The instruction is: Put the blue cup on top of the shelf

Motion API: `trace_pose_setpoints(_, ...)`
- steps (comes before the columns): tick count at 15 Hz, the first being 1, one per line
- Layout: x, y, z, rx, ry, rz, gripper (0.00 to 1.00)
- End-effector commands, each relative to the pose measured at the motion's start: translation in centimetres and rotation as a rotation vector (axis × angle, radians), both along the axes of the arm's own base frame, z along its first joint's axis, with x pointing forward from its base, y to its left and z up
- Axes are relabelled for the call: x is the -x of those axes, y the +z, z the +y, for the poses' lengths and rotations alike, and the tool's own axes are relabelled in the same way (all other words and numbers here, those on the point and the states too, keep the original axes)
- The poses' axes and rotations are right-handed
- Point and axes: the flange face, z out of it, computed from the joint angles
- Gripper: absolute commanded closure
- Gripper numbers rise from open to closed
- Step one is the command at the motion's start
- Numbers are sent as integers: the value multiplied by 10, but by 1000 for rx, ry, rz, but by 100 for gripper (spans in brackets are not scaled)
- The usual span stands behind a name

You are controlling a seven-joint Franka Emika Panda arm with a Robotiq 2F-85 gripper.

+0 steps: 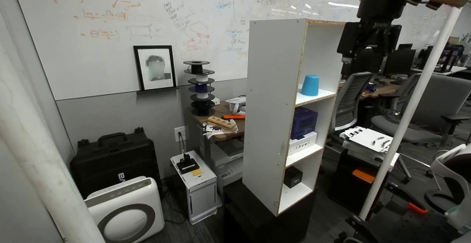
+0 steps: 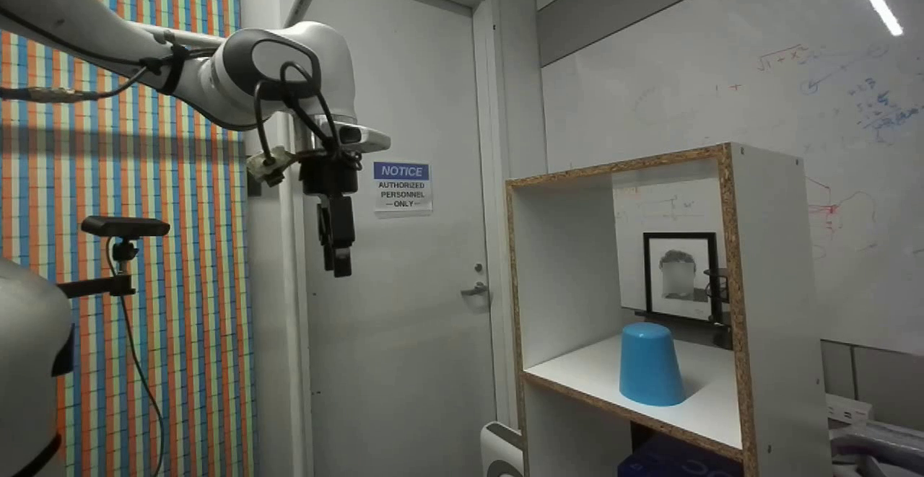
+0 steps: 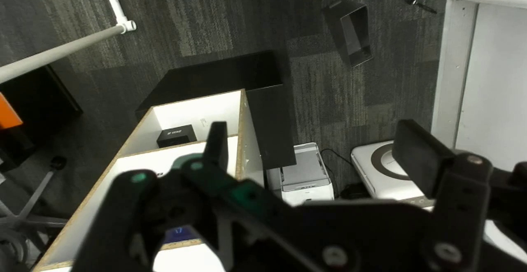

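The blue cup (image 1: 310,85) stands upside down in the top compartment of the white shelf (image 1: 274,107), near the compartment's front edge. Both exterior views show the cup (image 2: 650,365) and the shelf (image 2: 776,282). My gripper (image 1: 364,57) points down, empty, apart from the shelf. In an exterior view the gripper (image 2: 339,264) hangs in front of the door, higher than the cup and to its left. In the wrist view the fingers (image 3: 315,152) are wide apart with nothing between them. The shelf (image 3: 255,140) shows there at the left, partly behind a finger; the cup does not show.
A dark blue box (image 1: 305,121) on a white box (image 1: 303,143) fills the middle compartment. A black box (image 1: 293,177) sits in the bottom one. White poles (image 1: 408,114) stand around the area. A white purifier (image 1: 128,213) and a spool stack (image 1: 201,88) are near the shelf.
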Motion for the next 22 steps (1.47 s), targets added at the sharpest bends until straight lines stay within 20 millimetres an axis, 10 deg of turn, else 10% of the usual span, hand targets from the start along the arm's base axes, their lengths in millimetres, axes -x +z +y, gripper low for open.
trace_pose_setpoints(1,3,8,-33,78,-39,-93,0)
trace_pose_setpoints(14,-36,-6,-205,24,-55,-441,0)
trace_pose_setpoints(22,-88,-43,-256,-32,78,-412,0)
